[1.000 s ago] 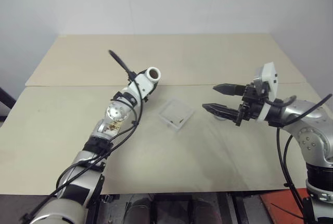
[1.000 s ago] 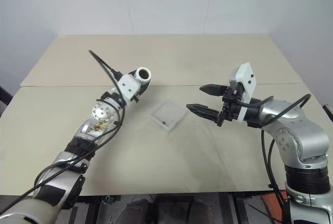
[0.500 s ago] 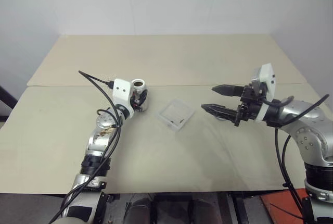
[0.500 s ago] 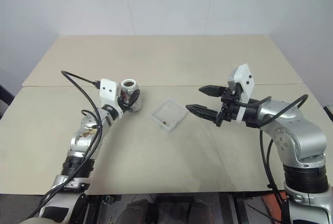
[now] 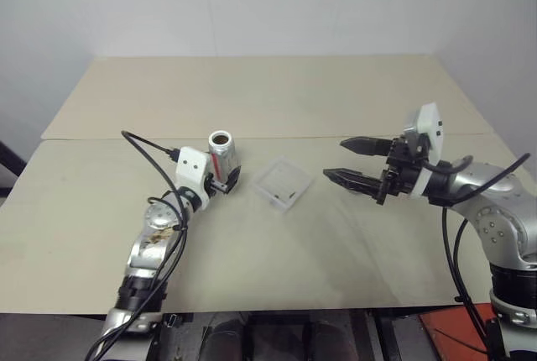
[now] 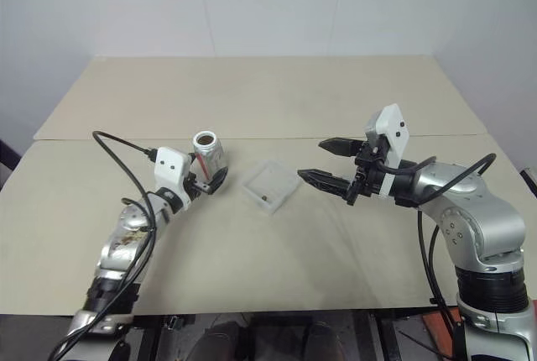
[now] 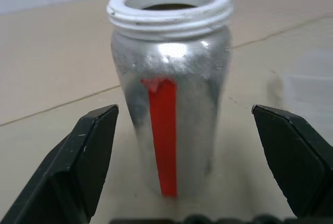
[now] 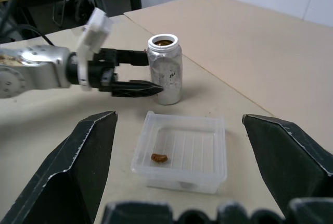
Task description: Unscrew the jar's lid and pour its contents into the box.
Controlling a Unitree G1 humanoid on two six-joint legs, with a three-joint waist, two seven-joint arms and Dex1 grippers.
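Note:
The jar [image 5: 221, 152] stands upright on the table, silvery with a red stripe [image 7: 164, 135] and an open white threaded mouth. Something brown shows inside that mouth. The lid is off the jar and partly in view on the table beneath my right gripper. My left gripper [image 5: 228, 179] is open, one black finger on each side of the jar's lower half, with gaps to its wall in the left wrist view. The clear box [image 5: 284, 184] lies just right of the jar with one small brown piece [image 8: 158, 157] in it. Right of the box, my right gripper [image 5: 346, 159] hovers open and holds nothing.
The beige table [image 5: 277, 252] is made of two boards that meet at a seam [image 5: 336, 137] behind the jar. Its front edge runs close to me, and a pale wall stands beyond the far edge.
My left arm swung back and down, bringing the jar from tilted in the air to upright on the table, then opened its jaws off it. The right gripper stayed still.

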